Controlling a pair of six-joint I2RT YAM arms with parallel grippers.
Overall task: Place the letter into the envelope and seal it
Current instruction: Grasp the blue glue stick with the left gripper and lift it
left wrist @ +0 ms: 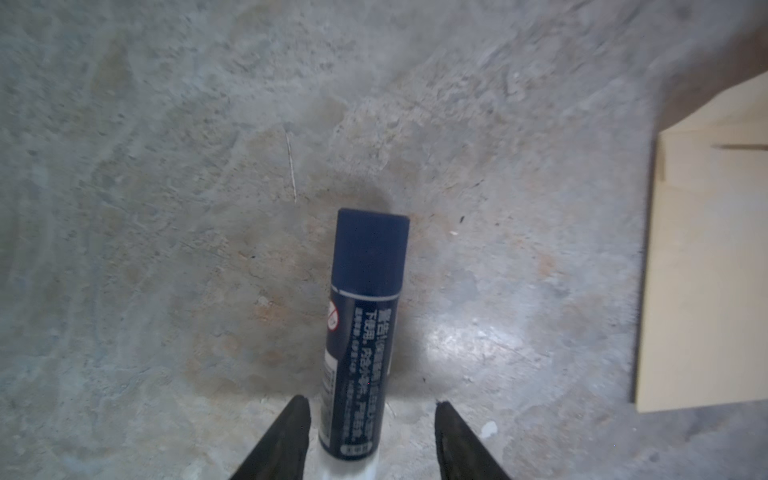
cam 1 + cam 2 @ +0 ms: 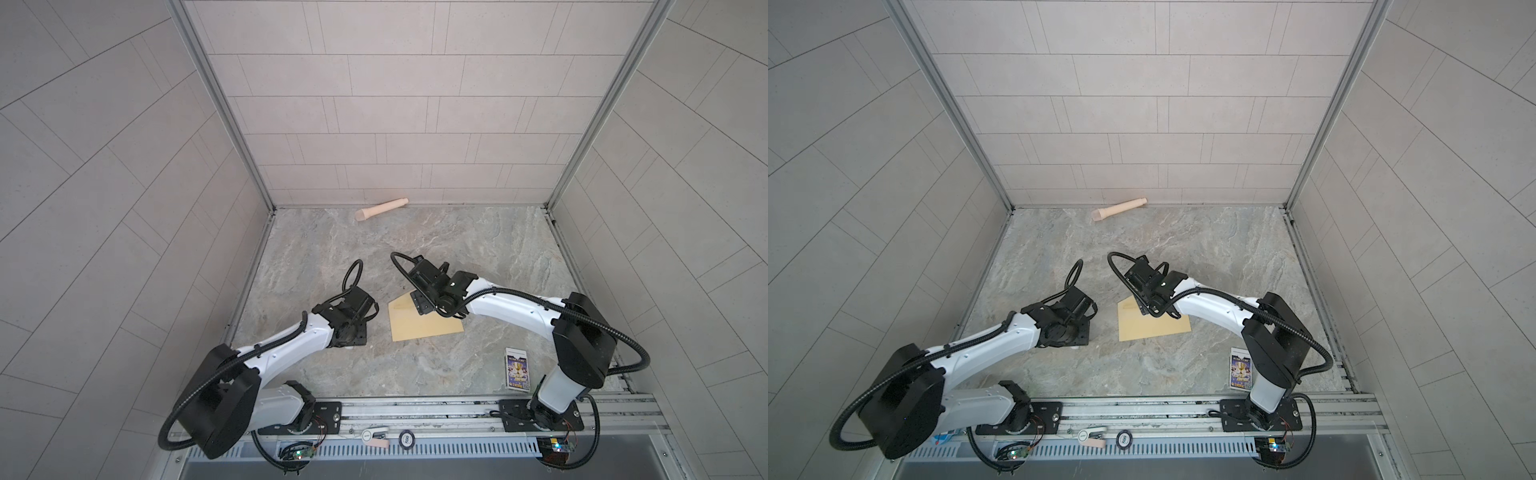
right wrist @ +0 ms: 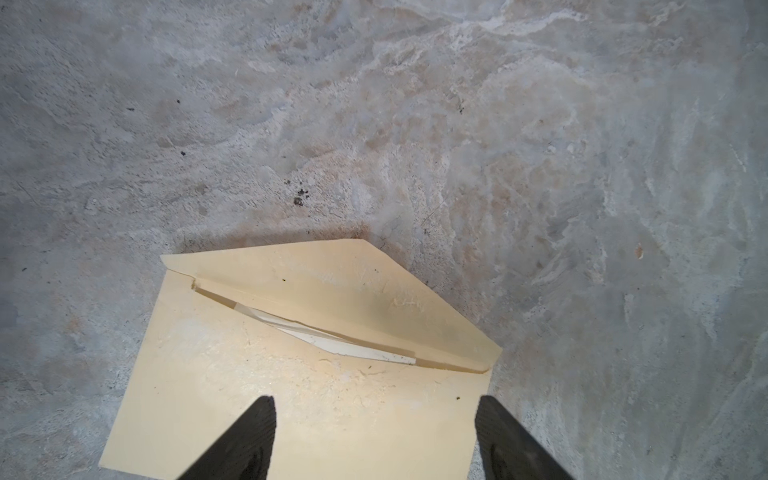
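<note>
Yellow-tan envelope [image 2: 419,326] lies flat near ctr of the grey marbled bench [image 2: 415,249], btwn the two arms. The right arm's wrist overhangs its far part in both top views.

Right wrist view: flap is open, spread out beyond the mouth. The letter [image 3: 332,338] is inside; only a thin white sliver shows in the slightly gaping mouth.

Right tool [image 3: 376,398] hangs over the envelope's body, jaws wide apart, nothing btwn them. Can't tell if the tips touch the paper.

Left tool [image 1: 371,401] is just left of the envelope, not touching it. A glue stick [image 1: 365,291] w/ dark blue cap sits btwn its fingers [image 1: 291,440], cap end pointing out past the tips. Jaws are parted wider than the stick, w/ a clear gap on one side and a v. narrow one on the other, so it isn't clamped. The wrist hides the stick in the top views.

Elsewhere: a pale pinkish peg [image 2: 380,208] lies at the back wall, well apart. A card box [image 2: 516,370] sits near the front, by the right arm's base.
</note>
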